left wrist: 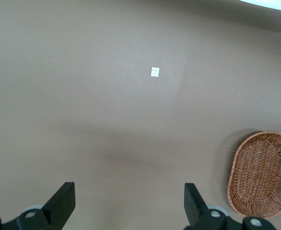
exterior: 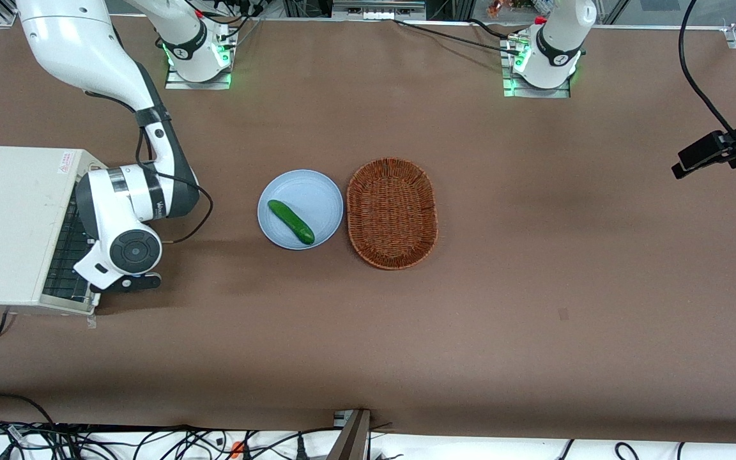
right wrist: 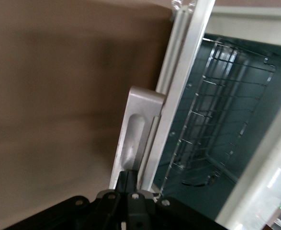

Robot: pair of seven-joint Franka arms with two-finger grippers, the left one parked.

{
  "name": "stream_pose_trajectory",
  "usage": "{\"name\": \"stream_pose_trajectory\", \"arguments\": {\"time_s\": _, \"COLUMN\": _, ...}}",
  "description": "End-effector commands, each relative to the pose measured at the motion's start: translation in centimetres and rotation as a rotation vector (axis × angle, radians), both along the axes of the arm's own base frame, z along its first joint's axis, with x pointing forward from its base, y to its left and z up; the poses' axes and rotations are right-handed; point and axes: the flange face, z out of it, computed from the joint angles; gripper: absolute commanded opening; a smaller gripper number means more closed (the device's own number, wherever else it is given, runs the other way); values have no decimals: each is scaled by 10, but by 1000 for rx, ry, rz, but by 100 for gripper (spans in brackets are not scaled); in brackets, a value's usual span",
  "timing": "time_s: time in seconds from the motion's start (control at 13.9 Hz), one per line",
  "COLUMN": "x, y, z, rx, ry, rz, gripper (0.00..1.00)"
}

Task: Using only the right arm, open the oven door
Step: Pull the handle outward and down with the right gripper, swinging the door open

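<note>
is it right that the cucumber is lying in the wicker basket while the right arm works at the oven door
Not quite. The cucumber lies on the light blue plate, beside the wicker basket, which holds nothing; the front view shows this. The rest stands: the right arm is at the oven door, its gripper at the door's handle, with the wire rack visible inside.

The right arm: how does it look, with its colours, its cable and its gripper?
The right arm is made of large white rounded shells with dark grey bands at the joints. Its wrist ends in a round cap with a black centre. A thin black cable loops out beside the wrist. The gripper is small and black, and it is at the oven door.
</note>
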Motion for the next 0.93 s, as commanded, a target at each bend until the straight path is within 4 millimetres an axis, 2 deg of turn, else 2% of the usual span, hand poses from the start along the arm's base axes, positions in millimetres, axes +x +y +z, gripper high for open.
{"name": "stream_pose_trajectory", "arguments": {"time_s": 0.0, "x": 19, "y": -3, "z": -16, "rx": 29, "ry": -66, "rz": -16, "gripper": 0}}
{"name": "stream_pose_trajectory", "arguments": {"time_s": 0.22, "x": 17, "y": 11, "z": -27, "rx": 71, "ry": -77, "rz": -42, "gripper": 0}}
{"name": "stream_pose_trajectory", "arguments": {"time_s": 0.43, "x": 20, "y": 20, "z": -49, "rx": 105, "ry": -97, "rz": -47, "gripper": 0}}
{"name": "stream_pose_trajectory", "arguments": {"time_s": 0.86, "x": 21, "y": 28, "z": -82, "rx": 151, "ry": -118, "rz": -72, "gripper": 0}}
